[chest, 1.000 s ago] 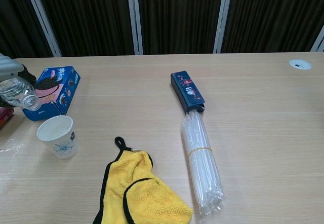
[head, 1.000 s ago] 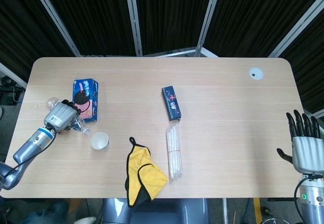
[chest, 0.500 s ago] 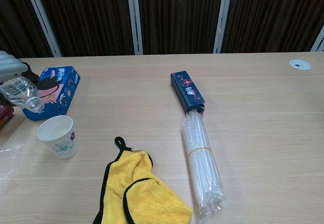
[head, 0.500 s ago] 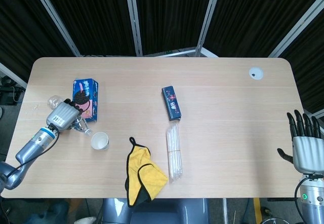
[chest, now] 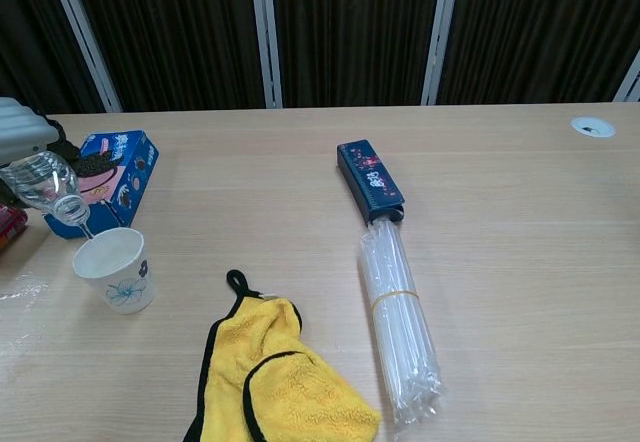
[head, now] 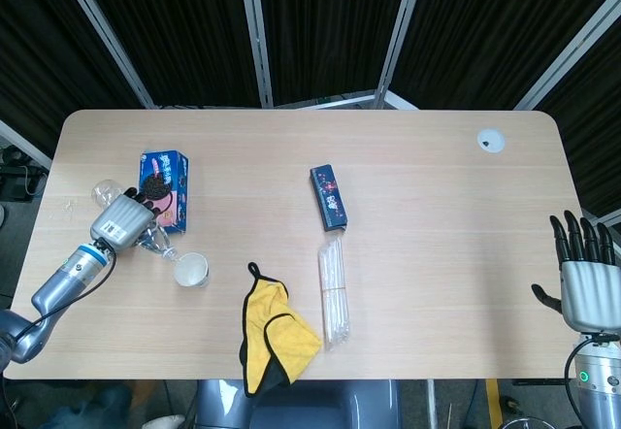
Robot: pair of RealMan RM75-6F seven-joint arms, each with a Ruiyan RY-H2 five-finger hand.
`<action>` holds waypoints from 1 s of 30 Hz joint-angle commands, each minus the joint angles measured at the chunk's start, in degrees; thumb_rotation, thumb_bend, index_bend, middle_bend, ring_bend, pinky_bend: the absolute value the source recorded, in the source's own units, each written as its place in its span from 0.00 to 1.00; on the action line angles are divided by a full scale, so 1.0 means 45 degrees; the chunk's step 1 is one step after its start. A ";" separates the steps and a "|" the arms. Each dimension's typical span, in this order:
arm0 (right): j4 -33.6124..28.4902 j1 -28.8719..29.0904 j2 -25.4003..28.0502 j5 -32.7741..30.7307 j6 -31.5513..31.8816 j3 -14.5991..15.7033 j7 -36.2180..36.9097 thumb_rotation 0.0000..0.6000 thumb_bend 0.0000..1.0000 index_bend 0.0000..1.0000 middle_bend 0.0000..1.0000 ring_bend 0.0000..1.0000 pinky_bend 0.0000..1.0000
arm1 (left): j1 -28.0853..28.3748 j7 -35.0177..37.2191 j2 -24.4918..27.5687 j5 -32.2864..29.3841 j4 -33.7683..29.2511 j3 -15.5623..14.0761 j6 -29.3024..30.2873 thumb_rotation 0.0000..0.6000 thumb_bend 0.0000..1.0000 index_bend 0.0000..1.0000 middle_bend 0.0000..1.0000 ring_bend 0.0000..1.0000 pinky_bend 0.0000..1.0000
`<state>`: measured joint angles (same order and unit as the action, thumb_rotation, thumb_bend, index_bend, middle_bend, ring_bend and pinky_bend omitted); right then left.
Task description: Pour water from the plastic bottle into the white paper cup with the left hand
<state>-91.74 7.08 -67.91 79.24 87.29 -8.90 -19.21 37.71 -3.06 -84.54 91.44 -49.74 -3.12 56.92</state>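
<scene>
My left hand (head: 121, 223) (chest: 22, 127) grips a clear plastic bottle (head: 146, 235) (chest: 42, 186), tilted with its open neck pointing down to the right. The neck hangs just above the rim of the white paper cup (head: 191, 271) (chest: 111, 268), which stands upright on the table and has a small blue flower print. A thin stream of water runs from the bottle's mouth into the cup in the chest view. My right hand (head: 584, 279) hovers far off at the table's right edge, fingers spread and holding nothing.
A blue cookie box (head: 165, 188) (chest: 104, 180) lies just behind the cup. A yellow cloth (head: 274, 337) (chest: 279, 380), a bundle of straws in plastic (head: 334, 290) (chest: 401, 317) and a dark blue box (head: 328, 196) (chest: 369, 180) lie mid-table. A white grommet (head: 491, 140) sits far right.
The left hand has tipped the bottle further and brought its neck down to the right over the cup; water now runs out. The right hand has not moved.
</scene>
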 commanded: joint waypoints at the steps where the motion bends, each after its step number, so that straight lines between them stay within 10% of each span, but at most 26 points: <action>1: -0.0002 -0.0001 0.0004 -0.0009 0.0000 -0.0006 0.0015 1.00 0.00 0.00 0.00 0.00 0.00 | 0.0002 -0.0127 -0.0039 0.0050 0.0036 -0.0014 0.0066 1.00 0.54 0.67 0.53 0.31 0.35; 30: -0.0010 0.0002 0.0037 -0.0055 -0.0033 -0.0011 0.0021 1.00 0.00 0.00 0.00 0.00 0.00 | 0.0028 -0.0578 -0.0108 0.0121 -0.0009 -0.0015 0.0278 1.00 0.54 0.67 0.53 0.31 0.35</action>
<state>-91.79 7.09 -67.74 79.00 87.14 -8.95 -19.12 37.84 -5.69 -85.01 91.98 -49.79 -3.18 58.17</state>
